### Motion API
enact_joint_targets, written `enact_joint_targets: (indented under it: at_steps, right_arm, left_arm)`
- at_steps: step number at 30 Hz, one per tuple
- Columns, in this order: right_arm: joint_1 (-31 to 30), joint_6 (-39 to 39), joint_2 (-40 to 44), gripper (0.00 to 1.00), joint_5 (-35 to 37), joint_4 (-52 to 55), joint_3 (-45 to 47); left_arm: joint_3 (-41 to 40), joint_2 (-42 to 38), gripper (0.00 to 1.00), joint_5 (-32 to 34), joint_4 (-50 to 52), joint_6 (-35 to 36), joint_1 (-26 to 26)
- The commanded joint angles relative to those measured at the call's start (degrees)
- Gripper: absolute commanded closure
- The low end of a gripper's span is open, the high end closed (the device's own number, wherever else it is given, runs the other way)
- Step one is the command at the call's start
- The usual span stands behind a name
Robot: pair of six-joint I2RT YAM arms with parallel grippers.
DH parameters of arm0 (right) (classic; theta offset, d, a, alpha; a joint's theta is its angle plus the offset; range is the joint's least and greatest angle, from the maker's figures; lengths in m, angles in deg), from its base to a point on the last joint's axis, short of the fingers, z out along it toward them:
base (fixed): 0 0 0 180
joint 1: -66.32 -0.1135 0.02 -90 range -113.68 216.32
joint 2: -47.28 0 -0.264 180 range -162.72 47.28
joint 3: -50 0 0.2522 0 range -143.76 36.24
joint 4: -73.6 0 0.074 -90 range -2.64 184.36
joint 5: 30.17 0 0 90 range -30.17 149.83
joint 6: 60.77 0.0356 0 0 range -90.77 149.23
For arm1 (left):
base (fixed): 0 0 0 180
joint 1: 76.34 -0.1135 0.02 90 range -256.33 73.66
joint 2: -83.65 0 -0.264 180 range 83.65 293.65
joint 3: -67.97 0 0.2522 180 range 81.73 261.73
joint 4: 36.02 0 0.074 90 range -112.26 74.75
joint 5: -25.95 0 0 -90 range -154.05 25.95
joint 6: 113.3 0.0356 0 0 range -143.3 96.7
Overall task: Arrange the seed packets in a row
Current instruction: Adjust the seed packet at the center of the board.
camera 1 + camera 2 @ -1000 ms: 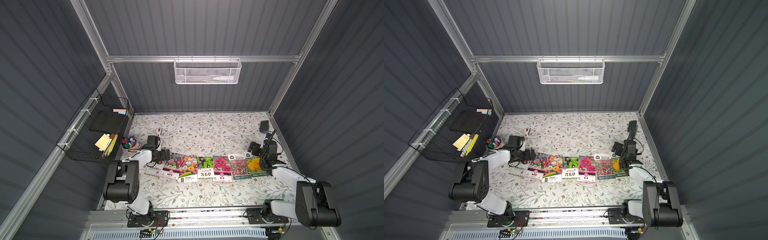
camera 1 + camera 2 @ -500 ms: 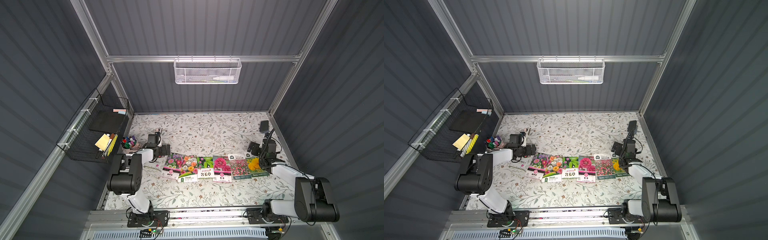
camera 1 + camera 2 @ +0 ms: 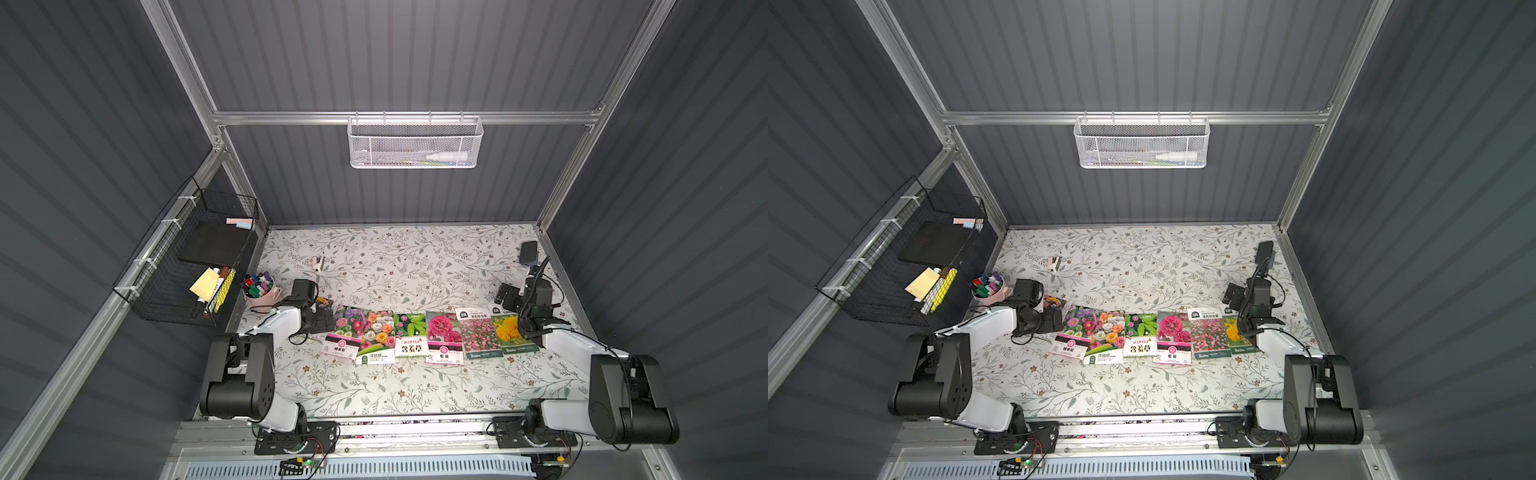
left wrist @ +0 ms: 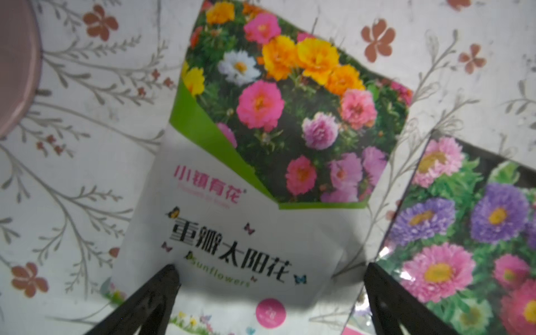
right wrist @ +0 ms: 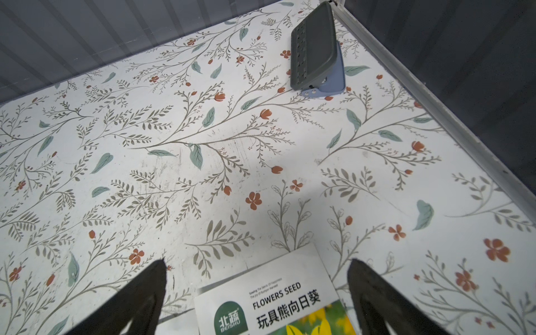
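Observation:
Several seed packets lie side by side across the middle of the floral table (image 3: 415,270) in both top views: mixed asters (image 3: 347,328), pastel roses (image 3: 376,336), green leaves (image 3: 410,334), a pink bloom (image 3: 444,336), a pink field (image 3: 478,332), yellow flowers (image 3: 509,332). One more packet (image 3: 324,302) (image 4: 261,145), multicoloured with a white band, lies at the left end, tilted and set back. My left gripper (image 3: 326,320) (image 4: 269,266) hovers open over its white band. My right gripper (image 3: 509,296) (image 5: 256,262) stands open over the top edge of the yellow-flower packet (image 5: 269,298).
A pink cup of markers (image 3: 259,291) stands just left of the left gripper. A dark grey hole punch (image 5: 316,49) sits in the back right corner. A small white object (image 3: 318,263) lies behind the row. Wire baskets hang on the left wall (image 3: 187,266) and back wall (image 3: 413,143).
The left arm has shifted and the leftmost packet now lies a little farther back, its white band under the gripper. The right arm has barely moved. Both grippers stay open.

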Motion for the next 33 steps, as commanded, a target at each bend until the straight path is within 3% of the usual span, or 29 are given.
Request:
enact_joint_targets:
  at_steps: [1, 11, 17, 21, 28, 33]
  right_arm:
    - [-0.2, 0.3, 1.0, 0.01, 0.7, -1.3, -0.2]
    - [-0.2, 1.1, 2.4, 0.01, 0.7, -1.5, 0.1]
    - [-0.2, 1.2, 2.3, 0.01, 0.4, -1.7, 0.3]
    - [-0.2, 1.2, 2.5, 0.01, 0.4, -1.6, 0.4]
    - [-0.2, 1.0, 2.5, 0.01, 0.3, -1.5, 0.4]
    - [-0.2, 1.1, 1.9, 0.01, 0.0, -1.5, 0.1]
  left_arm:
    - [-3.4, -1.9, 0.01, 1.0, 5.3, -4.9, -0.3]
    - [-7.3, -9.9, 0.01, 2.3, 15.8, -10.7, -0.3]
    - [-6.3, -14.2, 0.0, -0.5, 14.0, -9.1, -0.4]
    - [-3.2, -13.8, 0.01, -4.3, 8.7, -6.1, -0.3]
    - [1.8, -11.3, 0.01, -4.8, 0.1, -0.3, -0.3]
    - [2.2, -5.0, 0.01, -4.4, -15.0, 7.0, -0.3]
